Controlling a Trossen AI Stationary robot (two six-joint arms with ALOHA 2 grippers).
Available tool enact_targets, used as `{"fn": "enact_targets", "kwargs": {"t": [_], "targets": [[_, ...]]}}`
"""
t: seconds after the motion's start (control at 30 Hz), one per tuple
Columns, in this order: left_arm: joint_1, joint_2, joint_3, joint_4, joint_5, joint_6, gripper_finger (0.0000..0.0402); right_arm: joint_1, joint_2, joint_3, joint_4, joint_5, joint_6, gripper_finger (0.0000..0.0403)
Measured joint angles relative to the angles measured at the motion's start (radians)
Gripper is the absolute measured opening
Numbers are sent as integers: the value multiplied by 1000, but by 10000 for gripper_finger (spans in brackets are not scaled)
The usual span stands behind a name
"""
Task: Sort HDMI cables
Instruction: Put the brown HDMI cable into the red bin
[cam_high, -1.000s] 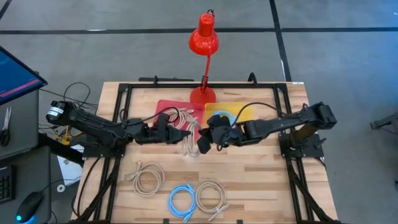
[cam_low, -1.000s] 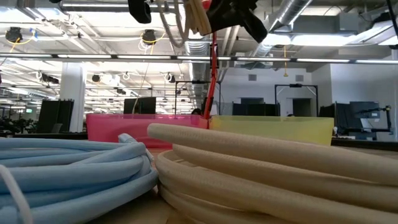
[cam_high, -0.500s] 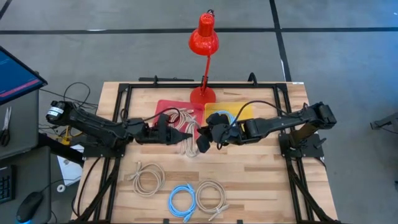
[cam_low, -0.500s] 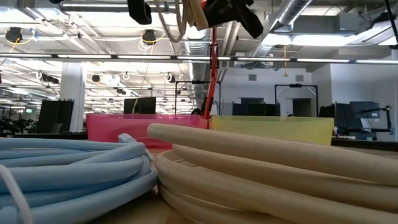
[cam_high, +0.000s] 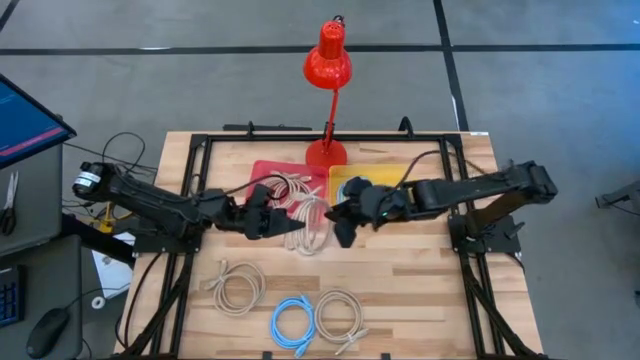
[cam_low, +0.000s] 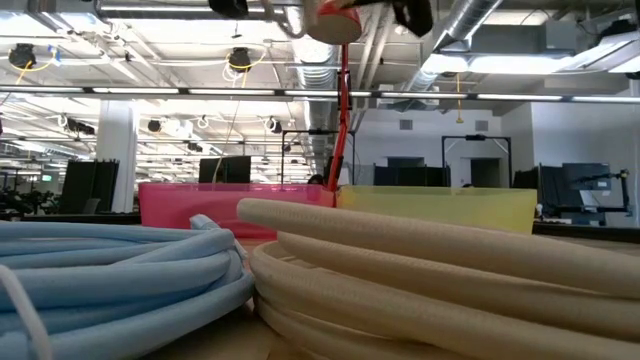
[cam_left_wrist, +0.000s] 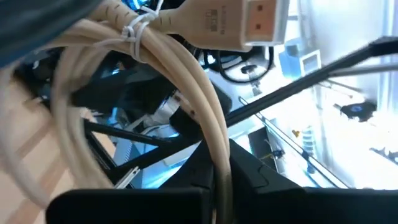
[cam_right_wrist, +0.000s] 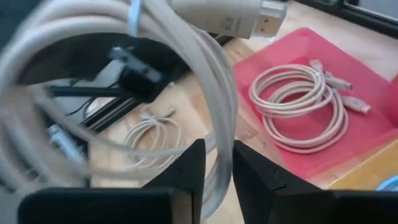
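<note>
Table (cam_high: 420, 290): wood top; red lamp (cam_high: 327, 60) at back edge.
Trays: red tray (cam_high: 265, 170) w/ beige coil (cam_right_wrist: 305, 106); yellow tray (cam_high: 380, 172) beside it.
Left gripper (cam_high: 285, 224): pinching beige coil.
Right gripper (cam_high: 340, 225): letting go of beige coil (cam_high: 310, 228), mid-table.
Front coils: beige (cam_high: 235, 285), blue (cam_high: 295, 322), beige (cam_high: 340, 315).

- We see two long thin robot arms, both black all over.
- The left arm (cam_high: 160, 205) has a small round silver and white part at its far back end, away from its gripper.
- Thin black wires loop off the back of that arm.
- A thin black wire arches over the right arm (cam_high: 470, 188), just behind its gripper.
- Each gripper has two flat black fingers (cam_right_wrist: 186, 171) with squared tips.
</note>
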Motion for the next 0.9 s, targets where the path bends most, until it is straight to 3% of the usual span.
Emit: {"fn": "enact_targets", "kwargs": {"t": [0.3, 0.67, 0.77, 0.9], "targets": [[4, -57, -2, -36, -11, 77, 14, 11, -167, 2, -140, -125, -11, 71], [60, -117, -3, -351, -41, 184, 14, 69, -297, 3, -252, -117, -9, 71], [102, -119, -3, -361, -41, 223, 14, 94, -297, 3, -287, -55, 2, 71], [160, -119, -3, -363, -32, 277, 14, 145, -296, 3, -369, 112, 46, 71]]}}
